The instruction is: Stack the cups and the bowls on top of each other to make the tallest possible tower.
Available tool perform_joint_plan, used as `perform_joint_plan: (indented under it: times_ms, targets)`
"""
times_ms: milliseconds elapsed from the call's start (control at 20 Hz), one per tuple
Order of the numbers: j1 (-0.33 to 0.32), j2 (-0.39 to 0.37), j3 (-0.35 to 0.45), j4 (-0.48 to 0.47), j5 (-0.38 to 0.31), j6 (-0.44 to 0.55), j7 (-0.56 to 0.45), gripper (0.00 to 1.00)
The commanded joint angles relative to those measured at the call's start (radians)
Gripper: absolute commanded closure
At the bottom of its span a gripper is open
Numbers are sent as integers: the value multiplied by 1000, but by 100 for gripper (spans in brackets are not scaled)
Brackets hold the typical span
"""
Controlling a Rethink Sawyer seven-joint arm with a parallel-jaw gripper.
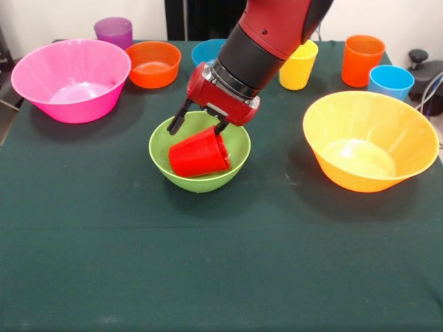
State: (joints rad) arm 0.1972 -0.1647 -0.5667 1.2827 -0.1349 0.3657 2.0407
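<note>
I had the gripper (197, 126) spread open over the green bowl (199, 160), holding nothing, the red cup (199, 152) lying tipped inside it; next move needed that cup regripped and righted.

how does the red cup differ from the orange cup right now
The red cup lies tipped on its side inside the green bowl; the orange cup stands upright on the table. The red cup sits right under the gripper; the orange cup stands apart, untouched. Both are smooth tapered tumblers.
</note>
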Motion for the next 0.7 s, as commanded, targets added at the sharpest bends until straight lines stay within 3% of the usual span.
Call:
perform_joint_plan:
  times_ms: [50, 700]
  targets:
    - [-18, 27, 118, -39, -13, -54, 76, 0]
    - [-26, 23, 130, -40, -13, -61, 69, 0]
